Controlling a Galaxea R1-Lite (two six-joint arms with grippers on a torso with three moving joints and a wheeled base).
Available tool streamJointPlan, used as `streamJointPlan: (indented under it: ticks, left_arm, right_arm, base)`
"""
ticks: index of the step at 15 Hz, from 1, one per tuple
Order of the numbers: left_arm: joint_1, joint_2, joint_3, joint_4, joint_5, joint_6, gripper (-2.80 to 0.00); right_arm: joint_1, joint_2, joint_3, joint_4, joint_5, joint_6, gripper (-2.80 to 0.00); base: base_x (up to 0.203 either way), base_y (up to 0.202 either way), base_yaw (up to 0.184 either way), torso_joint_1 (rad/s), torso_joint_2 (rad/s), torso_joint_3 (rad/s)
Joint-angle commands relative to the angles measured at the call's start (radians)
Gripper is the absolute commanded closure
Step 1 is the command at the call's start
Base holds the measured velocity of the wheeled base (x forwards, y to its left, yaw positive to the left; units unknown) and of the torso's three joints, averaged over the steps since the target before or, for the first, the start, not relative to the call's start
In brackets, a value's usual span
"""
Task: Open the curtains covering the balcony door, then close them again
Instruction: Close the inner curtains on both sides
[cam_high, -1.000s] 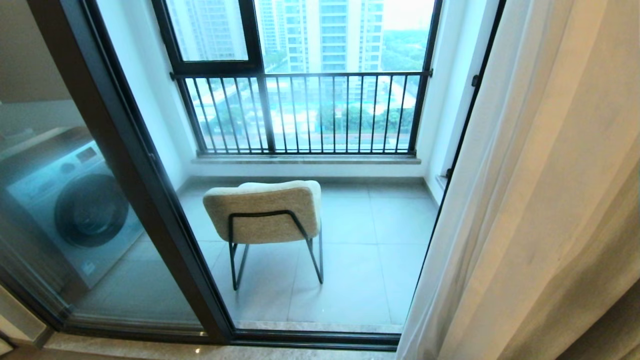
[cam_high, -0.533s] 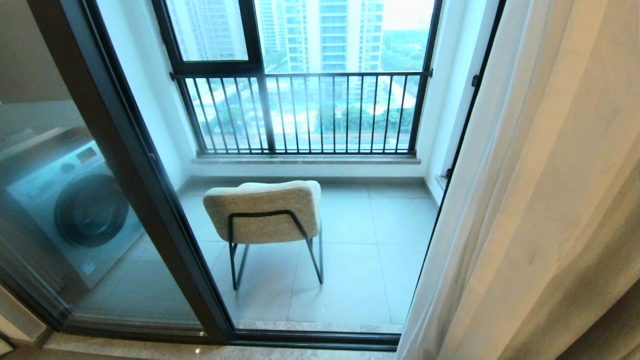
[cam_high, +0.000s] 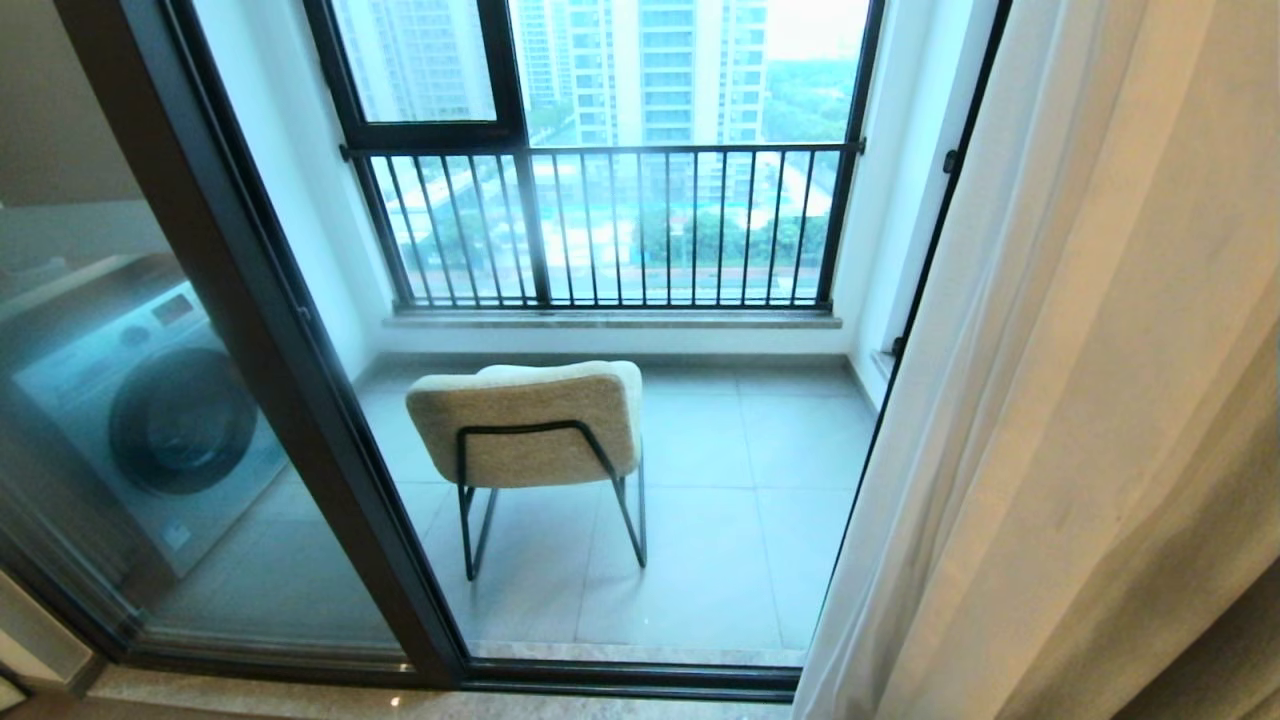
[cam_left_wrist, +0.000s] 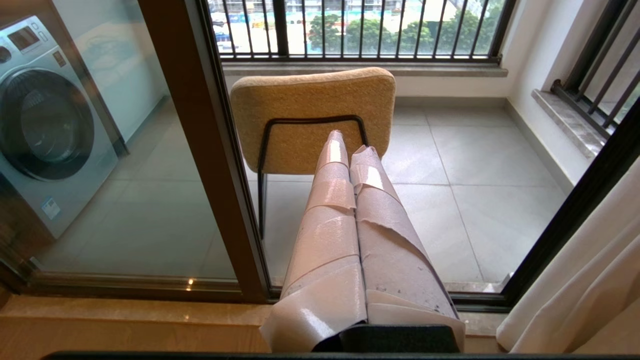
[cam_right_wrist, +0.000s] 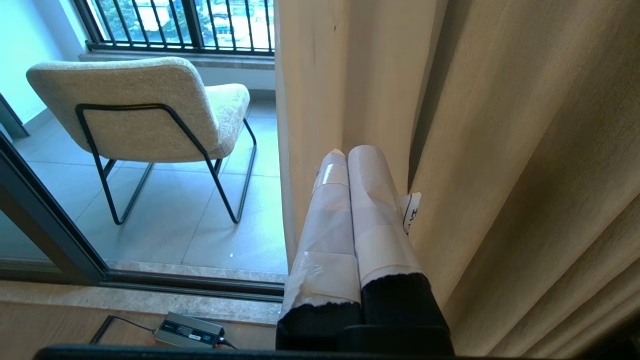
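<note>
Beyond and to the left of our left gripper (cam_left_wrist: 350, 150) we see a washing machine (cam_left_wrist: 47, 125) behind the glass of the balcony door (cam_left_wrist: 215, 150), whose dark upright frame runs just left of the gripper. Our left gripper has its two tape-wrapped fingers (cam_left_wrist: 330, 210) pressed together with nothing between them, pointing toward the back of a beige chair (cam_left_wrist: 312, 107) on the tiled balcony floor (cam_left_wrist: 475, 200). Past the chair stands the barred window (cam_high: 600, 220). Our right gripper (cam_right_wrist: 352, 152) is likewise closed and empty; the same chair sits to its left, and a small black power adapter (cam_right_wrist: 187, 330) lies on the wooden floor below and to the left of it. The curtains (cam_right_wrist: 500, 150) hang bunched at the right side of the doorway, directly ahead of and right of this gripper, whose fingertips (cam_right_wrist: 367, 160) sit close against the folds.
</note>
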Motion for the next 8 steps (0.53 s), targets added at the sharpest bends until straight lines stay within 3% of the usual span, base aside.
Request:
streamJointPlan:
  ticks: [1, 8]
  left_arm:
    - [0.000, 0.000, 0.000, 0.000, 0.000, 0.000, 0.00]
    - [0.000, 0.000, 0.000, 0.000, 0.000, 0.000, 0.00]
  right_arm:
    - [0.000, 0.000, 0.000, 0.002, 0.001, -0.005, 0.00]
    - [0.001, 0.000, 0.000, 0.001, 0.001, 0.007, 0.00]
  base:
    - [0.000, 0.000, 0.000, 0.000, 0.00, 0.000]
    - [0.000, 0.000, 0.000, 0.000, 0.00, 0.000]
